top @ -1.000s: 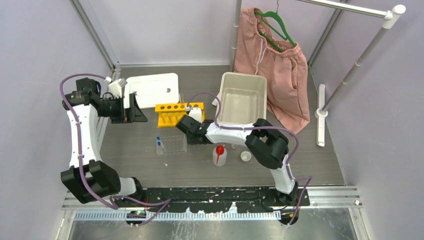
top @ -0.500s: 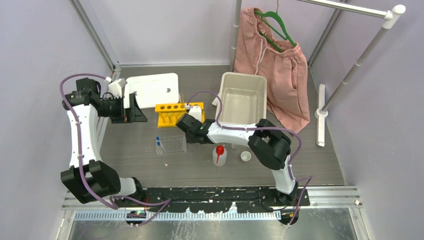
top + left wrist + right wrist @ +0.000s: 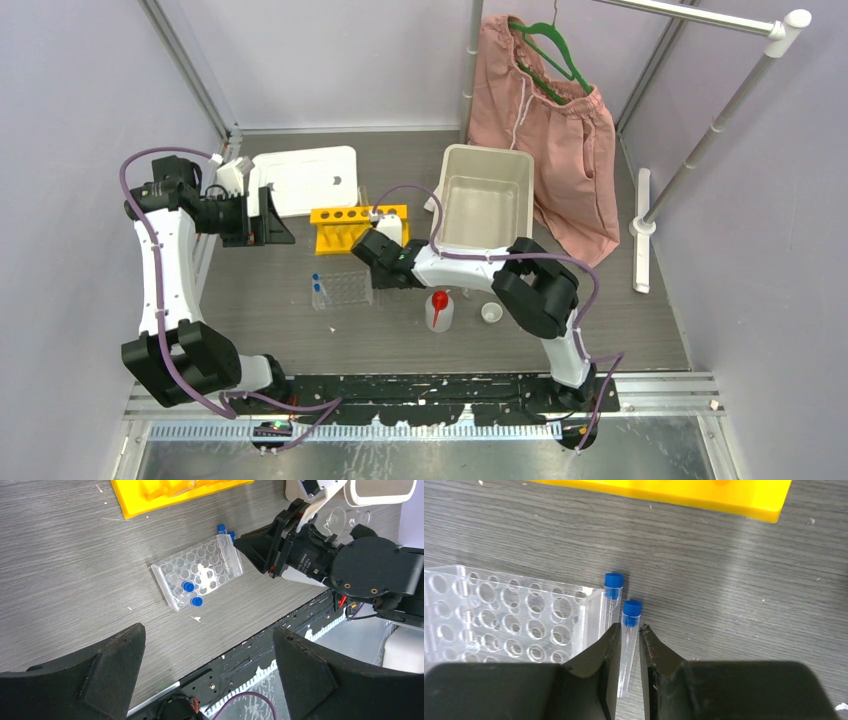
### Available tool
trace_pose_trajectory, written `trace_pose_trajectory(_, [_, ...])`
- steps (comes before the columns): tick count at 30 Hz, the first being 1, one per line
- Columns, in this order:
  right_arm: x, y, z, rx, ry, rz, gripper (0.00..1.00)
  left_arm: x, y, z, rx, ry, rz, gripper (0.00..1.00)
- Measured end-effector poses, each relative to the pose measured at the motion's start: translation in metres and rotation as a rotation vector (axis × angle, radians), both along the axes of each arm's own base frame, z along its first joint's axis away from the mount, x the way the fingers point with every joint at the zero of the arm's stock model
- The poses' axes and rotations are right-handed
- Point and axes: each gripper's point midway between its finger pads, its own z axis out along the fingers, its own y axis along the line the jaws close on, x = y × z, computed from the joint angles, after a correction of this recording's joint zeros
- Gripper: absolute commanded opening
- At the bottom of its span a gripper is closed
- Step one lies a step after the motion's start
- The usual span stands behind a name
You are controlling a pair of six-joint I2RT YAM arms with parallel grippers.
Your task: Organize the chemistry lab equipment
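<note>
Fingers [image 3: 606, 650] first, from the right wrist camera: the right gripper [image 3: 629, 630] is drawn narrow, its two black tips still open around a blue-capped tube [image 3: 631, 611] lying on the table, cap pointing away from the wrist. A second tube [image 3: 613, 582] lies just beside it, against the end wall of the clear plastic grid rack [image 3: 509, 615]. Beyond both, the yellow six-hole tube rack [image 3: 704, 492] runs along the top edge.

Over to the left wrist camera: the left gripper [image 3: 207, 631] is spread wide, gripping nothing, high above the table. Below it the grid rack sits at a slant with two seated tubes [image 3: 187, 586] showing blue caps at its near end. The right gripper noses in at the far end. Small clear glassware [image 3: 340, 517] is visible past that arm.

Now the top view: the left gripper [image 3: 265, 222] hangs well left of the yellow rack, apart from everything. The right wrist covers its own tips at the grid rack's right end. The red-spouted squeeze bottle [image 3: 438, 310] stands upright right of the grid rack, the tiny white cup [image 3: 491, 313] near it. A white bin [image 3: 455, 160] sits behind.
</note>
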Motion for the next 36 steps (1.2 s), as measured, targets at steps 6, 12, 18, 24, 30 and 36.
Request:
trace_pose_trajectory(6, [-0.004,-0.002,-0.016,-0.030,0.028,0.006,0.27,0.000,0.000,0.000,0.001,-0.001,-0.001,0.98])
trace_pose_trajectory(12, [-0.004,-0.002,-0.019,-0.036,0.034,0.007,0.27,0.000,0.000,0.000,0.003,-0.003,-0.005,0.98])
trace_pose_trajectory(18, [0.002,-0.006,-0.018,-0.062,0.040,-0.006,0.09,0.000,0.000,0.000,0.004,-0.007,-0.010,0.98])
trace_pose_trajectory(24, [0.010,-0.019,-0.005,-0.073,0.036,-0.029,0.01,-0.002,-0.006,0.003,-0.030,-0.017,-0.030,0.96])
trace_pose_trajectory(30, [0.022,-0.001,0.090,0.130,-0.065,-0.029,0.01,-0.012,-0.022,0.009,-0.111,-0.050,-0.081,0.88])
trace_pose_trajectory(36, [0.024,0.046,0.208,0.454,-0.208,0.021,0.01,-0.025,-0.042,0.021,-0.181,-0.111,-0.157,0.80])
